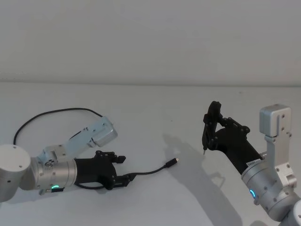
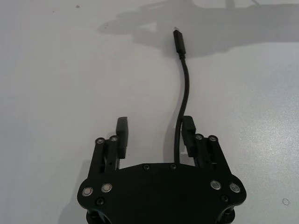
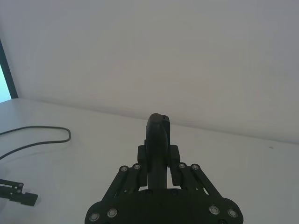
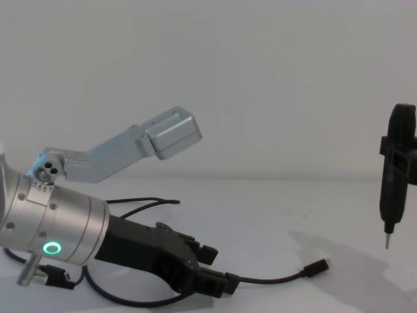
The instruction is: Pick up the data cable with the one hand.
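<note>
Head view: white table (image 1: 155, 103), left gripper (image 1: 124, 168) down low on it at near left, right gripper (image 1: 212, 132) parked raised on the right, fingers clamped on a slim pointed tool (image 1: 214, 110). The data cable (image 1: 150, 170) lies on the table, looping from far left to a plug (image 1: 174, 162) mid-table. Left wrist view adds what head view can't resolve: left fingers (image 2: 122, 133) apart, cable running between them, just beside one. Reads as pre-grasp; next move: close on cable, then lift.
</note>
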